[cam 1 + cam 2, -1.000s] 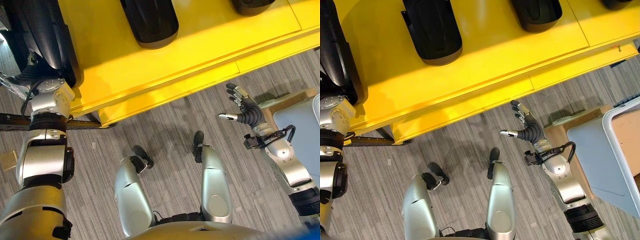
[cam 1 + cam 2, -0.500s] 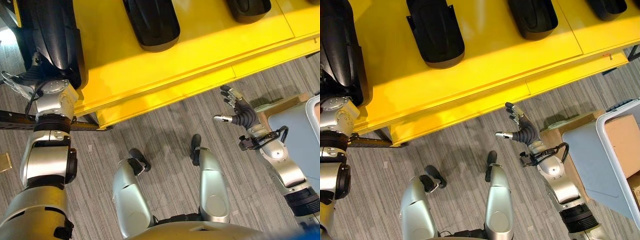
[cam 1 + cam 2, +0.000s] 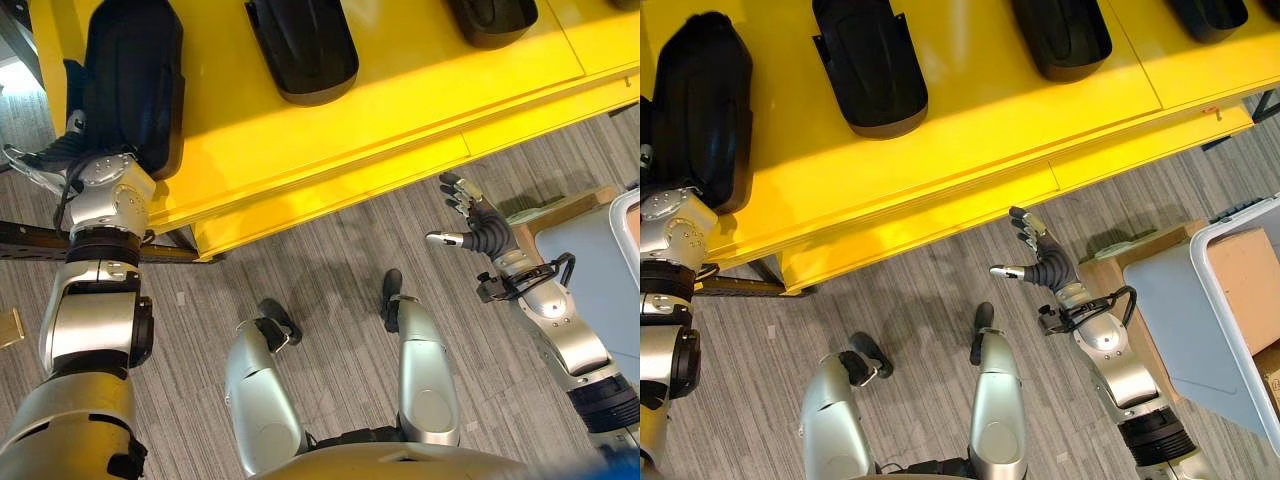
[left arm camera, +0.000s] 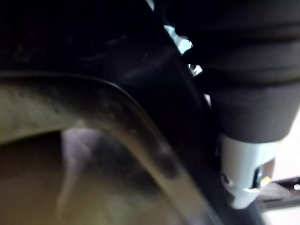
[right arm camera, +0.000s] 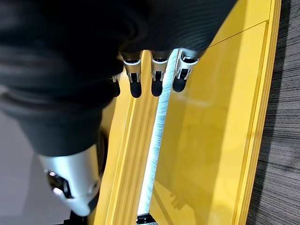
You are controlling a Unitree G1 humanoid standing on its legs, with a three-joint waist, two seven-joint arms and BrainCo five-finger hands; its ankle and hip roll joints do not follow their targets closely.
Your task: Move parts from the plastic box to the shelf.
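A long black moulded part (image 3: 130,80) is at the left end of the yellow shelf (image 3: 400,110). My left hand (image 3: 60,153) is at its near end, at the shelf's left edge, with its fingers hidden behind the part. In the left wrist view the part's dark surface (image 4: 93,47) sits right against the hand, and a thumb (image 4: 243,178) shows beside it. My right hand (image 3: 472,228) hangs open and empty over the floor, just in front of the shelf edge. The grey plastic box (image 3: 1185,310) stands to the right of it.
More black parts (image 3: 870,65) (image 3: 1065,35) (image 3: 1205,15) lie in a row along the shelf. A cardboard piece (image 3: 1245,275) is in the box, which rests on a wooden stand (image 3: 1110,262). Grey striped floor (image 3: 330,260) lies between shelf and box.
The black part at the left has shifted a little and is still against the left hand. The right hand has barely moved. The view has shifted a little.
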